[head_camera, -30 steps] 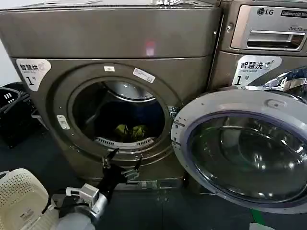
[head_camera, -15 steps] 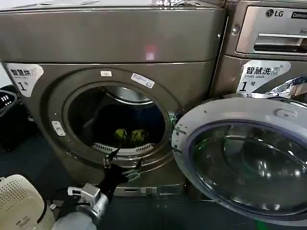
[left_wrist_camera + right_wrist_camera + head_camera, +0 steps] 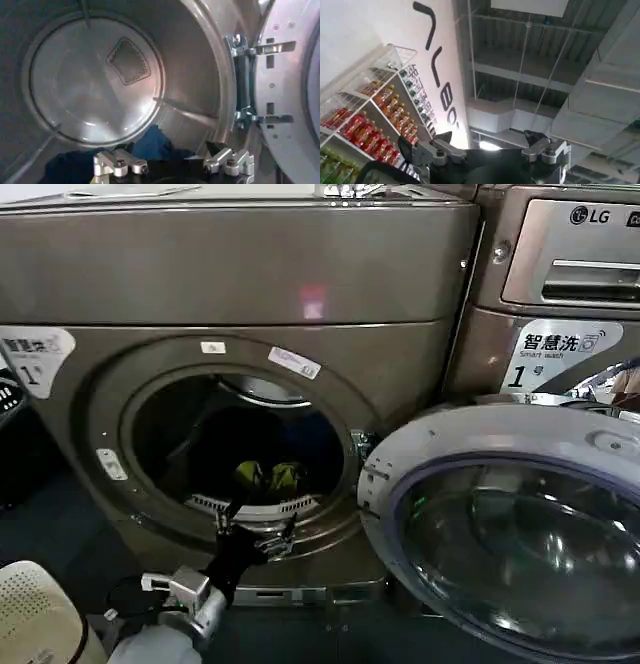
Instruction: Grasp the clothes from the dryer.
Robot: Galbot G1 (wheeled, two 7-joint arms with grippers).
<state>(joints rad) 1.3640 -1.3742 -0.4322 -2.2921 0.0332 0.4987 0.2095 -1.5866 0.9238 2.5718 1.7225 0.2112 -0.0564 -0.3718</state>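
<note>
My left gripper (image 3: 255, 532) is stretched forward off a raised forearm, fingers spread wide and holding nothing. My right gripper (image 3: 487, 145) is tipped upward, fingers parted, empty too.

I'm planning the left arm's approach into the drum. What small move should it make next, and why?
Probably push the left gripper forward over the drum's lip toward the clothes. Its fingers are open and it hangs just outside the dryer opening, below the lime cloth on the drum floor; the door is swung clear.
</note>
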